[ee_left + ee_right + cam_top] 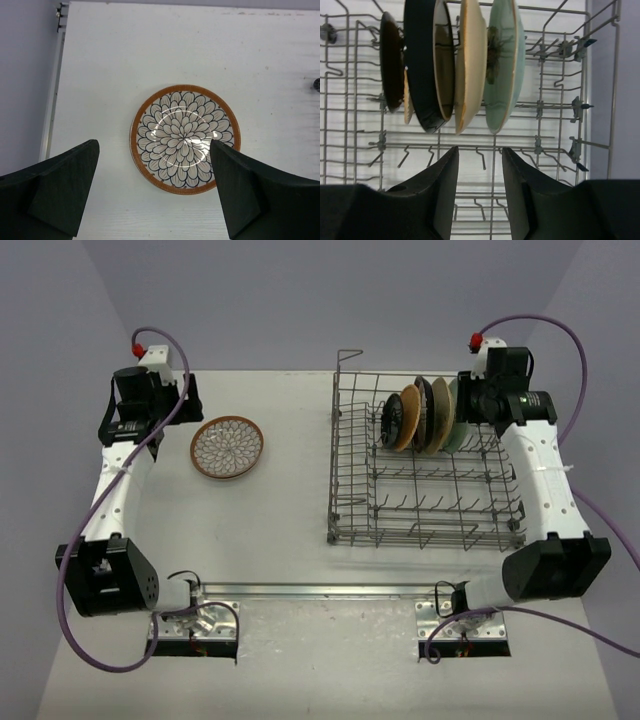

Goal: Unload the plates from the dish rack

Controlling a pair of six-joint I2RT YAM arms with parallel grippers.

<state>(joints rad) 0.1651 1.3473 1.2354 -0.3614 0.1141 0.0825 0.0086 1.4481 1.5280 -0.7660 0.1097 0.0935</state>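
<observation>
With the right fingers point(451, 170) only narrowly parted and empty at the rack point(425, 540), the tightly packed green plate point(506, 65) could be knocked, not gripped.

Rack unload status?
Done: one patterned plate lies flat on the table, with the left gripper open above it. In hand: nothing; the right gripper is only narrowly parted, facing the upright plates and gripping none. Remaining: every plate standing in the rack.
</observation>
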